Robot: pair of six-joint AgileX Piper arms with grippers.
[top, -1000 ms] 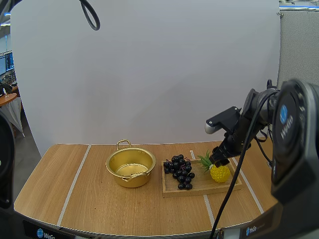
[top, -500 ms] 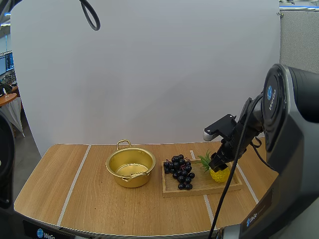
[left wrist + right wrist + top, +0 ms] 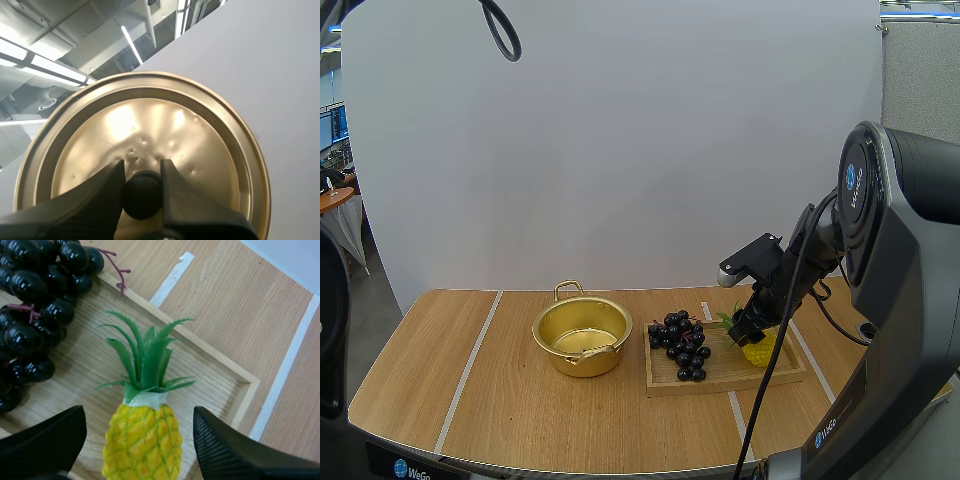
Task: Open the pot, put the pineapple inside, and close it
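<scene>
The gold pot (image 3: 582, 338) stands open on the table, left of the wooden tray (image 3: 720, 377). A small yellow pineapple (image 3: 761, 350) with green leaves lies on the tray's right part. My right gripper (image 3: 748, 328) is down over it and open. In the right wrist view the pineapple (image 3: 142, 440) lies between the two spread fingers (image 3: 45, 440) of the right gripper (image 3: 139, 420), apart from both. My left gripper (image 3: 142, 186) is shut on the black knob (image 3: 141, 195) of the gold lid (image 3: 150, 130), held up off the table.
A bunch of dark grapes (image 3: 680, 345) lies on the tray's left part, close beside the pineapple's leaves; the grapes (image 3: 30, 305) are near one right finger. The tray rim (image 3: 210, 365) runs just behind the pineapple. Bare table lies left of the pot.
My right gripper has dropped and shifted slightly left, coming lower around the pineapple. The pot, grapes and tray have not moved.
</scene>
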